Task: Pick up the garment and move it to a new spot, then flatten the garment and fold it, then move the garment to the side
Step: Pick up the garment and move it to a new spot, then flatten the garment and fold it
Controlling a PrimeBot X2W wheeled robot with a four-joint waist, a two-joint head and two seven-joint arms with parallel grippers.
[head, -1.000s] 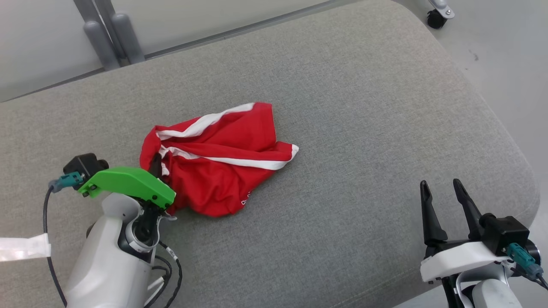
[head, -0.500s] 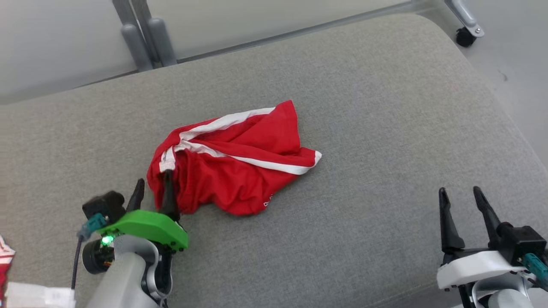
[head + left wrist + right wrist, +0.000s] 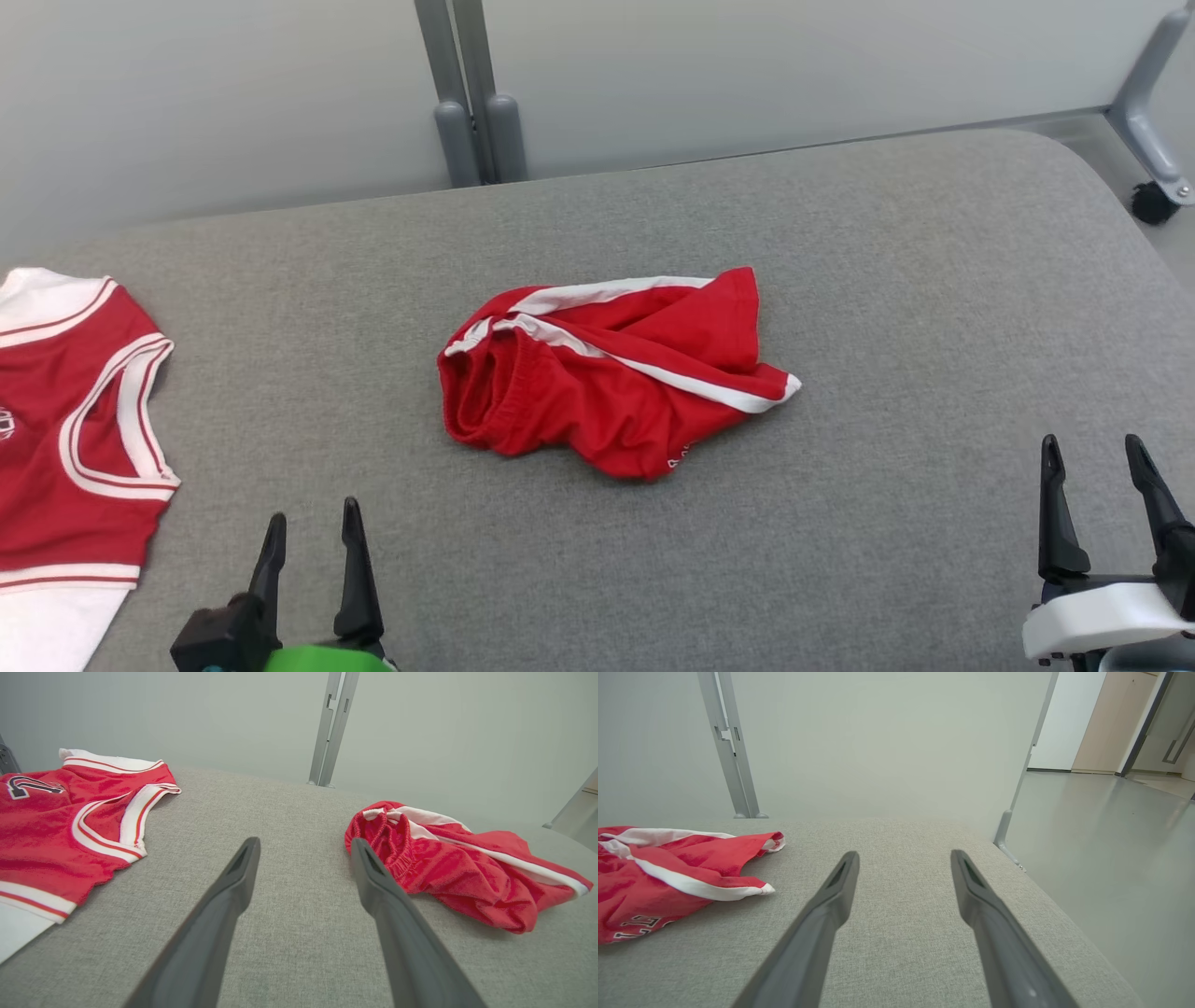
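Red shorts [image 3: 607, 373]: we see them bunched mid cushion [image 3: 887, 233], bare fabric all round.
L gripper [image 3: 314, 510]: jaws apart, empty.
R gripper [image 3: 1091, 441]: jaws apart, empty, nr right edge.

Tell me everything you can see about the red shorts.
The shorts are red, in a soft, knit-looking fabric, with white side stripes, a gathered elastic waistband turned toward the robot's left, and small white lettering at the near edge. They lie crumpled in a loose heap, not flattened, near the middle of the grey cushion. They rest on the cushion alone. The left gripper and right gripper stand open and apart from them.
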